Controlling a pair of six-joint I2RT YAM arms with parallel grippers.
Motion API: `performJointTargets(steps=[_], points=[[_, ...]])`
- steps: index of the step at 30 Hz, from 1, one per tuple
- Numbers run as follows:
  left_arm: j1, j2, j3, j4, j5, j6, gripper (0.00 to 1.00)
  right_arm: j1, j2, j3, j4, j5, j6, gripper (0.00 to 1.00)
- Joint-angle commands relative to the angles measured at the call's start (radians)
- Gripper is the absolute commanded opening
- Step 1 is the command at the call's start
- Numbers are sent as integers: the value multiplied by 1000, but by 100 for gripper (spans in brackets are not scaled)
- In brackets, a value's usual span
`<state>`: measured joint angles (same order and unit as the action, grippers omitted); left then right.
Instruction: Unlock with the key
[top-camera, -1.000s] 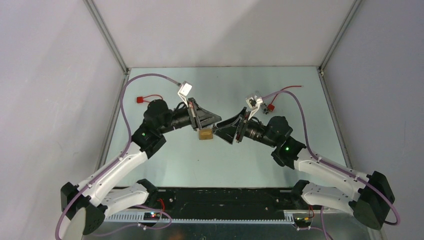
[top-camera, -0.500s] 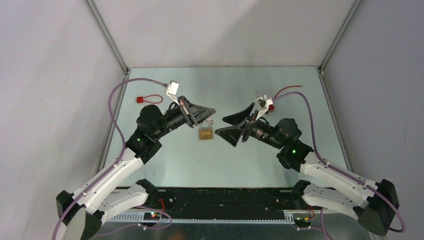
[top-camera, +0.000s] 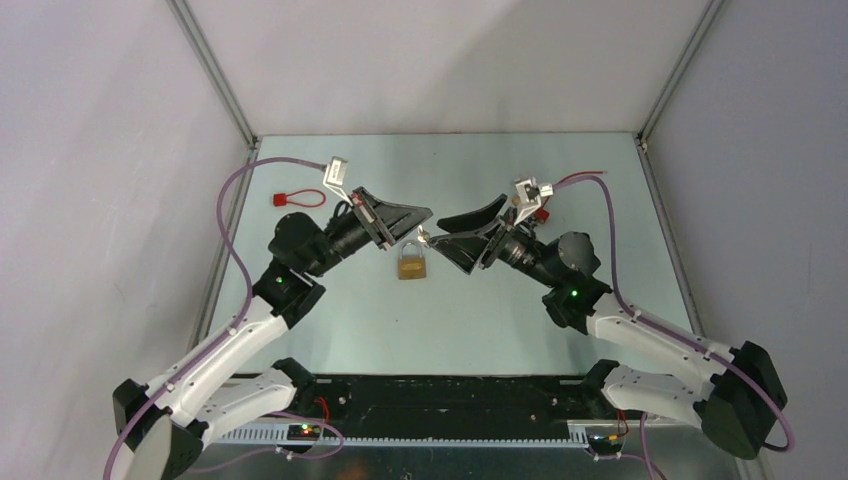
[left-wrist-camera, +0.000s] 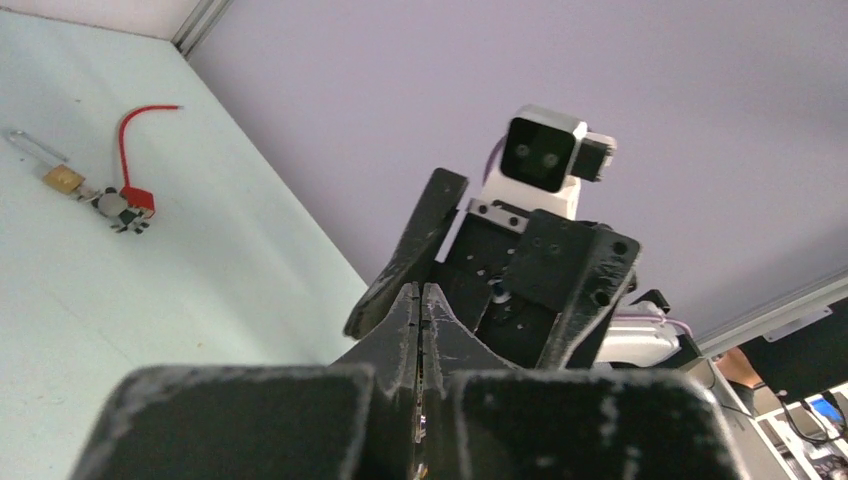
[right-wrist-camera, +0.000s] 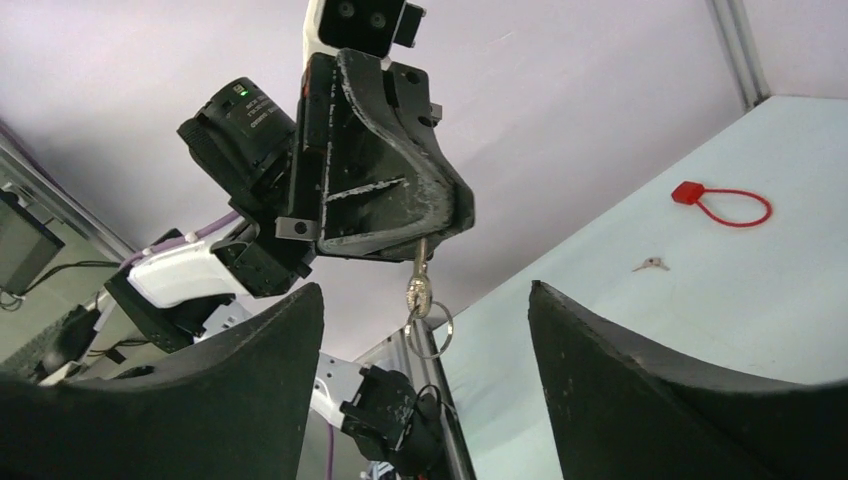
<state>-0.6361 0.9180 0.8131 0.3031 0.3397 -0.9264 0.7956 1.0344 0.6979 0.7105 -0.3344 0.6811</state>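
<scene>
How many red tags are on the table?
2. The left red tag lies at the far left; the right red tag lies far right beside a small brass padlock. More may be hidden.

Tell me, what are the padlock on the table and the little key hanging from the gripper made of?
The padlock looks like brass: a dull golden-yellow body. Its shackle is silvery, likely steel. The key, pinched in the left gripper, looks like thin bare metal, silvery-grey with a faint gleam. The exact alloy cannot be told.
</scene>
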Motion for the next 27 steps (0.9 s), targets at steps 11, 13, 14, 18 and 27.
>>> performJointTargets(steps=[11,13,14,18,27], points=[[-28,-17,-16,122,-26,-40,0,23,90,12,236,-10,106,45],[-29,-16,-17,126,-27,-36,0,23,90,12,235,-12,110,43],[-29,-16,-17,126,-28,-34,0,25,89,12,234,-13,111,42],[-28,-22,-19,129,-40,-22,0,31,89,12,216,-10,110,40],[-29,-28,-19,136,-47,-17,0,40,104,13,209,-3,121,36]])
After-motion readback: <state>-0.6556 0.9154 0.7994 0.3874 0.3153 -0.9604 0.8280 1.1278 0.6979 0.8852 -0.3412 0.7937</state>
